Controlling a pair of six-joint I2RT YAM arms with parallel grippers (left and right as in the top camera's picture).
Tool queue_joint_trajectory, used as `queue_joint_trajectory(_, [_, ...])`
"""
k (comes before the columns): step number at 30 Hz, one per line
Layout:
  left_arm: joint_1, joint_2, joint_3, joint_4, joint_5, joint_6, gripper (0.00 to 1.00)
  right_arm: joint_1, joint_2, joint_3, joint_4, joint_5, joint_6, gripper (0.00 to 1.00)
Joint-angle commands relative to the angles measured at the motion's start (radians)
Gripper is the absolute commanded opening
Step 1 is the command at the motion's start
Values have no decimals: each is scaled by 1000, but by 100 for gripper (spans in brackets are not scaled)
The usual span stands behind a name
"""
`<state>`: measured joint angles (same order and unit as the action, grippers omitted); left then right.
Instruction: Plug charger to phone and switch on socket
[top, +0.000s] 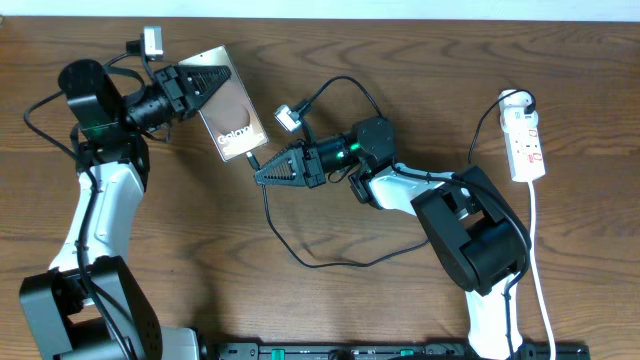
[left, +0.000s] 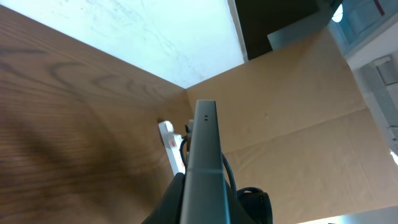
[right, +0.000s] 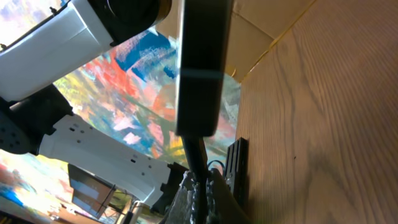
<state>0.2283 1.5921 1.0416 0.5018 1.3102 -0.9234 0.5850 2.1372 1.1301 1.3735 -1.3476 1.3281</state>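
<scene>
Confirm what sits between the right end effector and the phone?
Only the charger plug tip, gripped by the right end effector, reaching the phone bottom edge. Clearest in the right wrist view.

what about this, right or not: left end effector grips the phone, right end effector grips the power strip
No: the right end effector grips the charger, not the power strip, which lies untouched in the overhead view. The left end effector does grip the phone.
</scene>
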Motion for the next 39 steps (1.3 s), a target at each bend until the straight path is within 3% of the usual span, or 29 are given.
queue_joint_trajectory(1, [-12,-6,8,9,39,-23,7,-4,-3,15,3,36,3,1])
queue_joint_trajectory(39, [-12,-6,8,9,43,3,7,-3,-3,15,82,130,187,1])
